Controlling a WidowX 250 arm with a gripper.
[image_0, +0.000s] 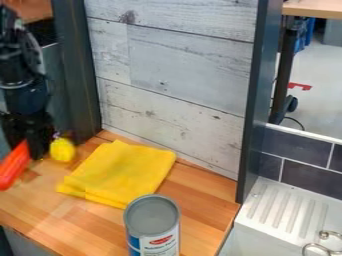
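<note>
The black gripper (33, 142) hangs at the left edge over the wooden counter, low beside the dark upright post. An orange-red long object (13, 166) slants at its left side, overlapping it in the view; whether it is held cannot be made out. Just right of the gripper is a small rounded yellow object (63, 150), close to it or touching. A folded yellow cloth (123, 172) lies flat on the counter, further right. In front of the cloth stands an upright can (152, 220) with a grey top and a white, blue and red label.
The wooden counter (204, 200) ends at the right beside a white ridged drainboard (284, 205) with metal rings (320, 247) near its corner. A whitewashed plank wall (177, 75) closes the back, between dark posts. Dark tiles (304, 172) line the wall behind the drainboard.
</note>
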